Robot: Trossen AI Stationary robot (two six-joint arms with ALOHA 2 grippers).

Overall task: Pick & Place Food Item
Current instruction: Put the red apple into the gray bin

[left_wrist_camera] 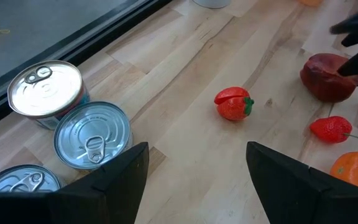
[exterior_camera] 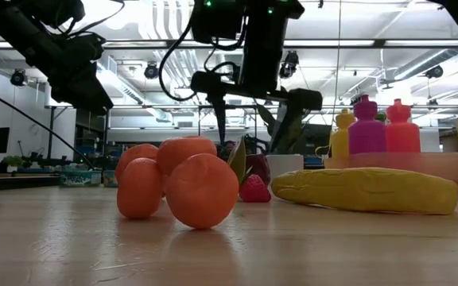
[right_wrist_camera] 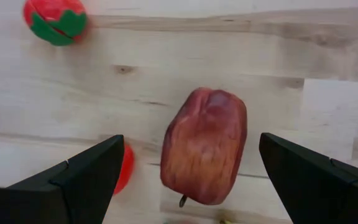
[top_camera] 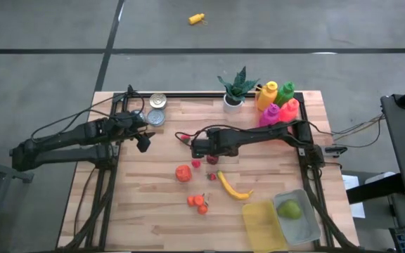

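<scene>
One piece of fruit, a green pear (top_camera: 289,209), already lies in the clear container (top_camera: 312,223) at the counter's (top_camera: 153,218) near right corner, beside a yellow container (top_camera: 261,223) that holds nothing visible; that much of the job looks done, and most of the food is still out on the boards. The right gripper (top_camera: 195,147) hangs over the middle of the counter with its fingers (right_wrist_camera: 79,180) spread wide and holding nothing; directly between them in the right wrist view lies a dark red apple (right_wrist_camera: 205,145), resting on the wood and apart from both fingers, so the pick appears lined up but not yet made. A strawberry (right_wrist_camera: 55,18) sits off to one side of it, and another small red fruit (right_wrist_camera: 124,169) lies just beside the apple. Still waiting on the counter are a yellow banana (top_camera: 233,187), a tomato (top_camera: 183,173) and a cluster of small oranges (top_camera: 198,203), all well apart from the containers except the banana, whose tip lies right by the yellow one. The left gripper (top_camera: 143,143) waits near the tin cans (left_wrist_camera: 92,134) at the far left, its fingers (left_wrist_camera: 110,186) partly open and empty. By this reckoning the task is early to midway: one item stowed, the apple about to be taken, and lowering, closing, lifting and carrying it across to a container all remain, along with whatever other pieces are meant to follow.
</scene>
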